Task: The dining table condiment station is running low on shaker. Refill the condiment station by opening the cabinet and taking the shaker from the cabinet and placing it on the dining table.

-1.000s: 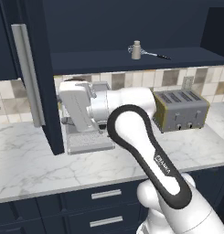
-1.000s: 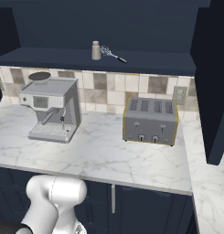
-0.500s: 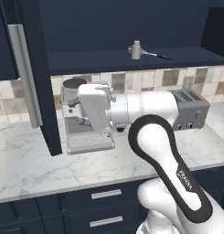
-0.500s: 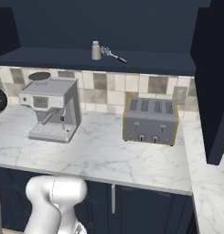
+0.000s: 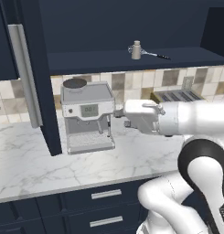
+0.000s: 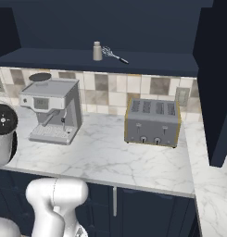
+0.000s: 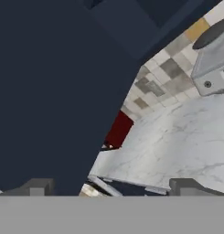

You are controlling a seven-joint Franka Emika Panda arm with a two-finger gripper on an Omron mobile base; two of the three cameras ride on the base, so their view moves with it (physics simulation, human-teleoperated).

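Left base view tells us most about the change: over the last second the hand has swung rightward across the tabletop [image 5: 35, 160], away from the open door of the cabinet [image 5: 40, 77], and now sits just right of the coffee machine [image 5: 87, 116], which it covered before. We read this as the arm withdrawing after the door-opening step, with the reach up to the shelf to follow.

We see the shaker [image 5: 136, 50] upright on the open cabinet shelf, close beside a thin long-handled utensil [image 5: 152, 54]; in the right base view it is the shaker [image 6: 97, 51] that stands left of the utensil. The toaster [image 6: 152, 121] sits below, to the right.

Several things are hard to make out. The pincer [image 7: 111, 185] shows only as two dark tips at the bottom of the hand view, spread wide apart with nothing between them. A dark navy panel covers much of that view, and a small red patch [image 7: 119, 130] beside it we cannot identify. The arm hides most of the toaster in the left base view.
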